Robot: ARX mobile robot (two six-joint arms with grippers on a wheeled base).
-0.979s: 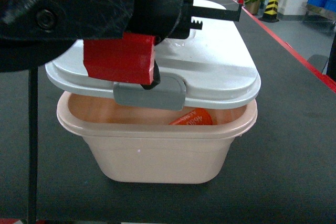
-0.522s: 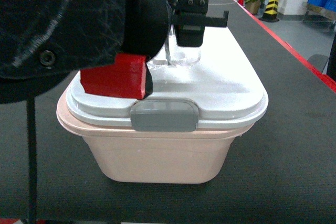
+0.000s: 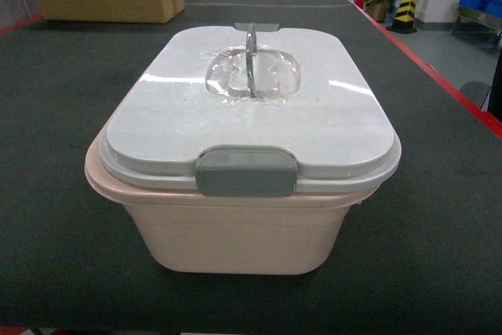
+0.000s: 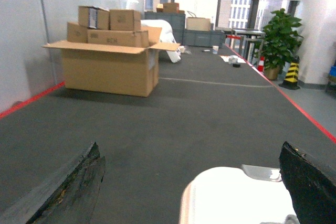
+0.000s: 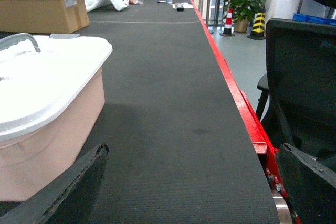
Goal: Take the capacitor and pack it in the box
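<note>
Pink box (image 3: 235,233) is sitting mid-table, white lid (image 3: 251,107) resting on it; capacitor is hidden, presumably inside. Both grippers (image 4: 191,192) (image 5: 191,192) are hanging spread, empty. Risk: grey latch (image 3: 246,171) at 6 o'clock possibly unclipped, lid shifting.

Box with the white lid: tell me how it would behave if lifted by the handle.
The lid probably would come off alone, since the grey latch looks unclipped. The pink box looks like stiff, light plastic. Its wide body and narrower base suggest it slides rather than tips.
</note>
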